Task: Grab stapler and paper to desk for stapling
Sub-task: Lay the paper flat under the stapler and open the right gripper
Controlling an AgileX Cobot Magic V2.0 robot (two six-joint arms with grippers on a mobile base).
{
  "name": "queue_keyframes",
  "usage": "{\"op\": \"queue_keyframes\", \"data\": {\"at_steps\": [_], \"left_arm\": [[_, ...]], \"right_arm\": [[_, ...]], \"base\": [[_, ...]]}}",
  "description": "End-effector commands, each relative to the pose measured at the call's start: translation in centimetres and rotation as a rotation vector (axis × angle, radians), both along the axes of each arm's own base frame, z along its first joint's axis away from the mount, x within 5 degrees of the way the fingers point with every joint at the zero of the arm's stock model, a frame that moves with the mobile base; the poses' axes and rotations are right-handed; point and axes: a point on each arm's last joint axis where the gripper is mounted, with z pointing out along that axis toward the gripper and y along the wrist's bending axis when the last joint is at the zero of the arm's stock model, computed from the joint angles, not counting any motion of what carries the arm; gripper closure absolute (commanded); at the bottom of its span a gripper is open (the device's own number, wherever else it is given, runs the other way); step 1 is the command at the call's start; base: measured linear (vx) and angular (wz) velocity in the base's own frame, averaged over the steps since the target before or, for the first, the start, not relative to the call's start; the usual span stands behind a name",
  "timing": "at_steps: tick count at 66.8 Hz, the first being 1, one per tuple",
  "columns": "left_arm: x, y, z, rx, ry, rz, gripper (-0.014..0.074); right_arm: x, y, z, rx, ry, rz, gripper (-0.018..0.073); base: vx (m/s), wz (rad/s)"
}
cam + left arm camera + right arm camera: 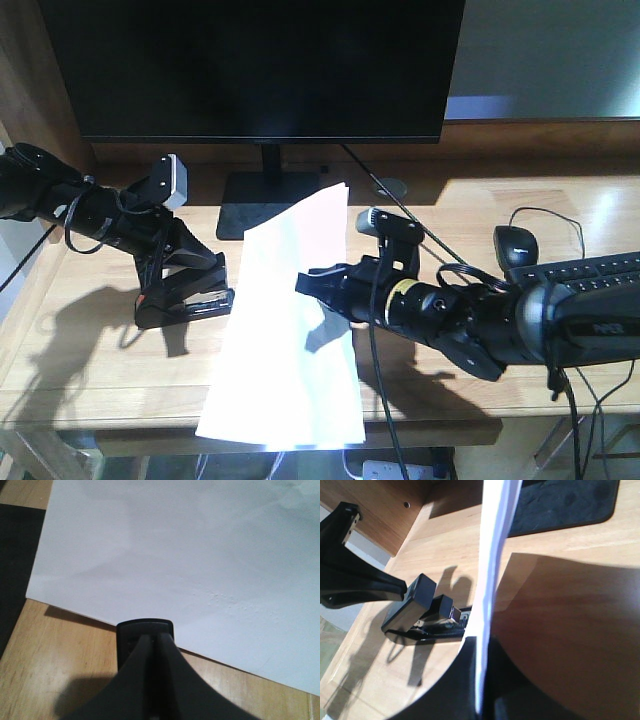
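The left claw [152, 647] has its two dark fingers drawn together, only a thin slit between them. Their tips rest on the upper arm of the small black desk stapler [420, 612], and the stapler is not gripped between the fingers. The right claw [315, 283] is pinched onto the large plain white sheet of paper [285, 340], taking it at the sheet's three o'clock edge. In the right wrist view the sheet runs edge-on straight out from between the fingers.

In the front view the stapler sits at nine o'clock from the right claw, with the width of the sheet between them. It stands on the light-brown wooden surface [100, 370] directly under the left claw. Its mouth points towards three o'clock and the paper's nine o'clock edge reaches it.

The paper lies slantwise, its long side running from one o'clock down to seven o'clock. The far corner is over the flat black base of the dark monitor [265, 205]. The near edge is at the front lip of the surface. The sheet is smooth, faintly creased and brightly lit. Its edge beside the stapler is lifted slightly off the wood and throws a narrow shadow there.

At three o'clock from the right claw are a black computer mouse [515, 245] and a black keyboard [590, 275].
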Motion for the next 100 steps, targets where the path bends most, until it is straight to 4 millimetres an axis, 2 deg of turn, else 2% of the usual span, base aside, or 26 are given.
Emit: {"op": "queue_keyframes", "data": {"at_steps": [1, 17, 48, 63, 75, 94, 100], "left_arm": [[0.0, -0.5, 3.5, -0.063, -0.061, 0.008, 0.0603], [0.0, -0.5, 3.5, -0.063, -0.061, 0.008, 0.0603], [0.0, -0.5, 3.5, -0.063, -0.061, 0.008, 0.0603], [0.0, -0.5, 3.5, -0.063, -0.061, 0.008, 0.0603], [0.0, -0.5, 3.5, -0.063, -0.061, 0.008, 0.0603], [0.0, -0.5, 3.5, -0.063, -0.061, 0.008, 0.0603], [0.0, -0.5, 3.5, -0.063, -0.061, 0.008, 0.0603]], "right_arm": [[0.9, 0.9, 2.9, 0.092, -0.117, 0.035, 0.0564], [1.7, 1.4, 2.0, 0.097, -0.105, 0.04, 0.0564], [5.0, 3.3, 1.1, 0.171, -0.077, 0.03, 0.0564], [5.7, 4.0, 0.4, 0.176, -0.063, 0.055, 0.0522], [6.1, 4.4, 0.3, 0.18, -0.039, 0.077, 0.04], [6.7, 4.1, 0.3, 0.117, -0.017, 0.038, 0.0073], [6.7, 4.0, 0.6, 0.09, -0.027, 0.035, 0.0]], "base": [[0.0, 0.0], [0.0, 0.0], [0.0, 0.0], [0.0, 0.0], [0.0, 0.0], [0.0, 0.0], [0.0, 0.0]]}}
